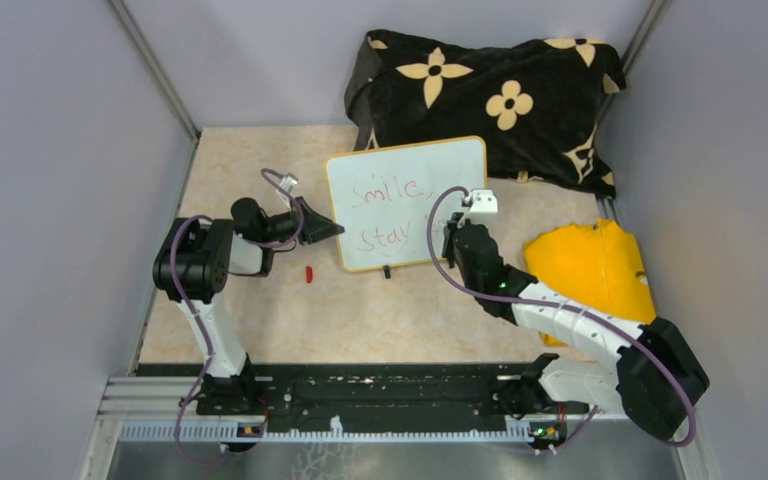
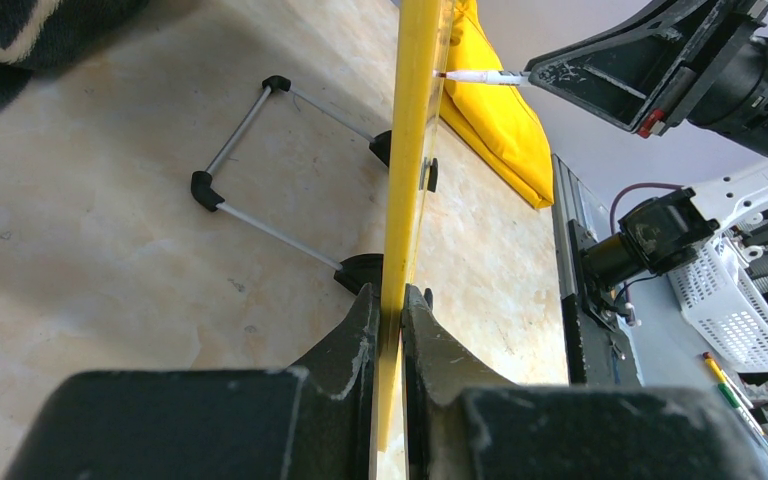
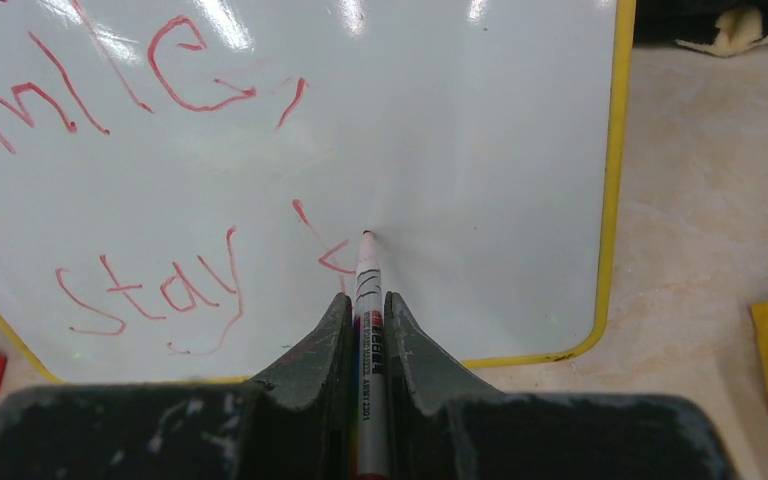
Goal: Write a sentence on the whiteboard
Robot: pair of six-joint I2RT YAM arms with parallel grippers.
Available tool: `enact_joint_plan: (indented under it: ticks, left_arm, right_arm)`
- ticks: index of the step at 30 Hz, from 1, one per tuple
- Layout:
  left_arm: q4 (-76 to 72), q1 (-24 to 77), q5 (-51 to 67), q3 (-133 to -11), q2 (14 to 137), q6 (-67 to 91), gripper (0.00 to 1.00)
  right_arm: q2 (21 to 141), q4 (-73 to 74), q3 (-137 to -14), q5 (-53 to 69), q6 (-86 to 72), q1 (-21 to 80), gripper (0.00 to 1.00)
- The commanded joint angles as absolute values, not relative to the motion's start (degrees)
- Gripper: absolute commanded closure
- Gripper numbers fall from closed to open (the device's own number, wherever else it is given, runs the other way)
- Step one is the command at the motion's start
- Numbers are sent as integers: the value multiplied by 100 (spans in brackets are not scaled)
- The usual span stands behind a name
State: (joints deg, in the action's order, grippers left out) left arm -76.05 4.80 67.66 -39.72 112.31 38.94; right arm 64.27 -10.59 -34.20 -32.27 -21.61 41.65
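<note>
Left claw steadies the whiteboard while the right claw sets a marker tip to it.

The left gripper (image 2: 391, 303) is clenched on the left edge of the whiteboard (image 1: 450, 170), which stands upright on the table in front of a black flower-patterned cloth (image 1: 520, 110). A red cap (image 1: 309, 273) lies just off the board's lower left corner. The sentence (image 1: 390, 190) so far reads "Smile," over "stay" plus a partial stroke. Right of "stay", the right gripper (image 3: 365, 303) grasps a marker (image 3: 367, 285), tip touching the board. A yellow cloth (image 1: 590, 270) lies to the right.
</note>
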Motion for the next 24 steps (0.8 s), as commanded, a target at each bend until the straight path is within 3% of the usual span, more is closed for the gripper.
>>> enact_joint_plan:
  ticks: [1,24]
  left_arm:
    - [-7181,545,6725,-4026,11346,3815,95]
    - [-7178,551,6724,-4028,11347,3840,95]
  right_arm:
    - [6510,-1301,-3583,-3270,-2202,4087,100]
    - [6238,-947,-3076,-3115,-2559,4066,100]
